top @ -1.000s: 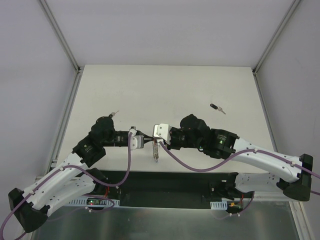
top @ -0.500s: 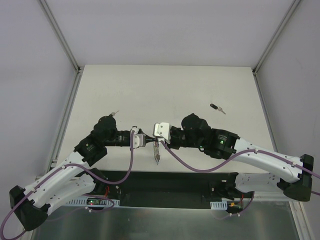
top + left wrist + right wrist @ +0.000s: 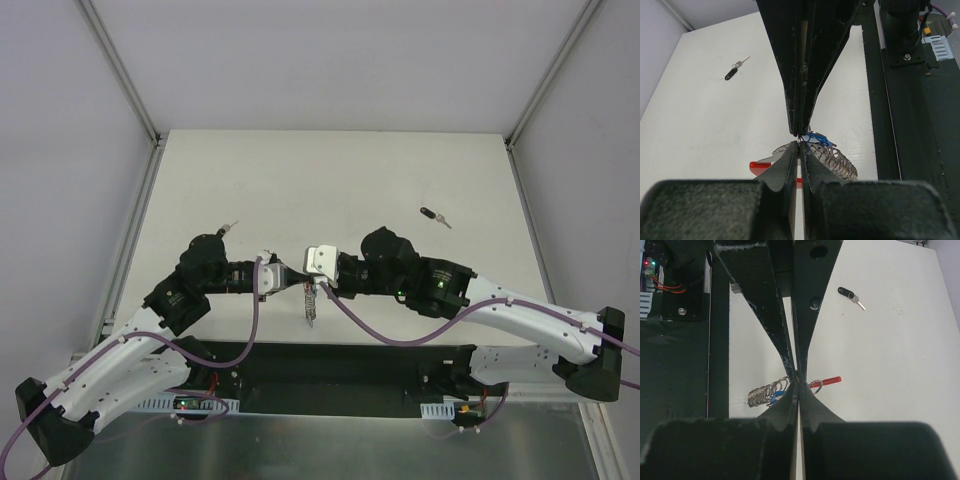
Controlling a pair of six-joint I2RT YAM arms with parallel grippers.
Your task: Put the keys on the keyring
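Both grippers meet tip to tip above the table's near middle. My left gripper (image 3: 296, 284) (image 3: 800, 146) and right gripper (image 3: 313, 284) (image 3: 799, 382) are each shut, pinching the same spot on the keyring (image 3: 311, 303). Its silver chain (image 3: 838, 161) (image 3: 761, 394) dangles in coils below the pinch. Its red band (image 3: 760, 167) (image 3: 829, 381) sticks out on the other side. A blue-headed key (image 3: 818, 138) (image 3: 777, 396) hangs against the chain right at the pinch. Whether it is threaded on is hidden by the fingers.
A black-headed key (image 3: 433, 215) (image 3: 732, 73) (image 3: 846, 292) lies alone on the white table (image 3: 330, 180), far right of the grippers. Another small key (image 3: 231, 227) lies just behind my left arm. The black base plate (image 3: 330, 365) runs along the near edge.
The joined grippers and hanging keyring have stayed almost in place. Both grips have stayed shut.
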